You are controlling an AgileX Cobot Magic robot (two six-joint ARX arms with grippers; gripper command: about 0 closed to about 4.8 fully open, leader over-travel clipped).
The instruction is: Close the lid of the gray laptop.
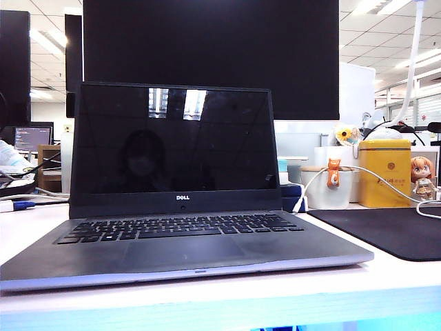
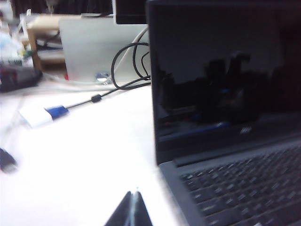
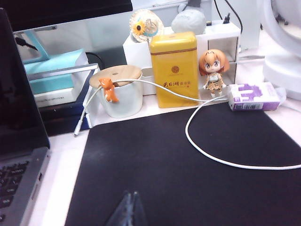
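The laptop (image 1: pixel 186 241) stands open, lid (image 1: pixel 172 141) upright. Left gripper (image 2: pixel 133 209) hovers beside it, fingers together; right gripper (image 3: pixel 128 209) likewise, over the black mat (image 3: pixel 188 174).

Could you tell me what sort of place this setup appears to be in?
Most likely an open-plan office desk: a gray laptop stands open before a large black monitor, ceiling light panels run overhead, and a figurine and mug sit nearby.

The gray laptop (image 1: pixel 186 241) sits before the monitor (image 1: pixel 210 55), mat (image 1: pixel 386 231) to its right.
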